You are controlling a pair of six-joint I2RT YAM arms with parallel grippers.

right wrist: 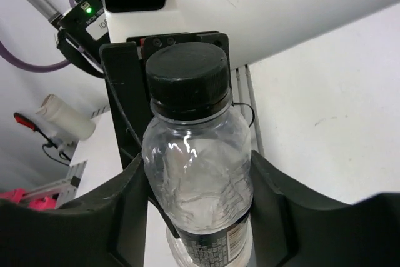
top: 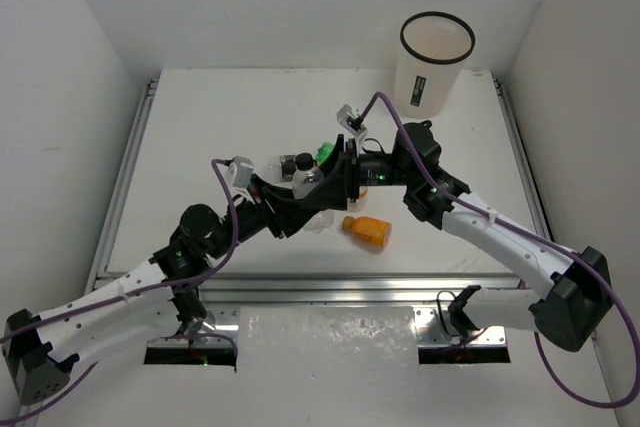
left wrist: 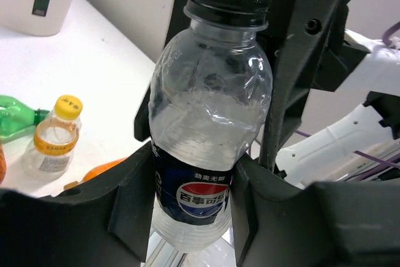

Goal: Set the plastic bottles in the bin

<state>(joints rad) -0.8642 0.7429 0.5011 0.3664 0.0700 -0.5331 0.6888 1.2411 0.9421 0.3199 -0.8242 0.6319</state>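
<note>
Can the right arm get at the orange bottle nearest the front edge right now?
Probably not yet. The right end effector is clamped on the clear bottle that the left end effector also grips. The orange bottle lies uncovered nearby, so once freed, likely yes.

The light is bright and even and seems to come from above. In the top view the white table is nearly overexposed, and the shadows on it are soft and faint. In both wrist views the clear bottle is sharp and carries small white glints. The background at the left of the right wrist view is a little soft.
</note>
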